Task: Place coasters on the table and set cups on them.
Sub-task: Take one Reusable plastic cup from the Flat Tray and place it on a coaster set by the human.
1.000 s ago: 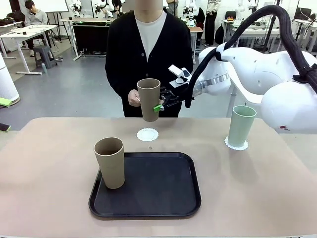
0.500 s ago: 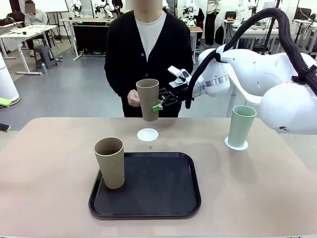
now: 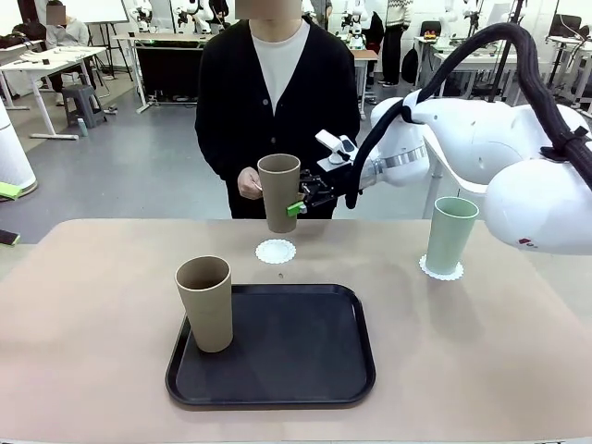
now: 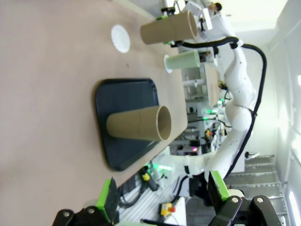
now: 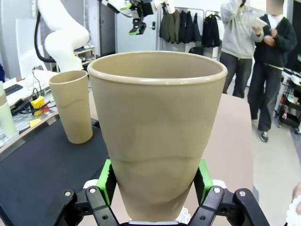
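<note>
This is a robotics lab in an open hall. A white robot arm (image 3: 481,139) trailing a black cable hose (image 3: 527,55) reaches over the beige table (image 3: 92,305). A yellow box with a red button (image 4: 166,208) lies among cables. Farther back, white work tables (image 3: 46,67), a stool (image 3: 81,100) and a whiteboard (image 3: 97,9) stand on the grey floor (image 3: 111,176). A seated person (image 3: 63,28) works there. Two standing people (image 5: 244,52) are in the right wrist view, one holding papers.
</note>
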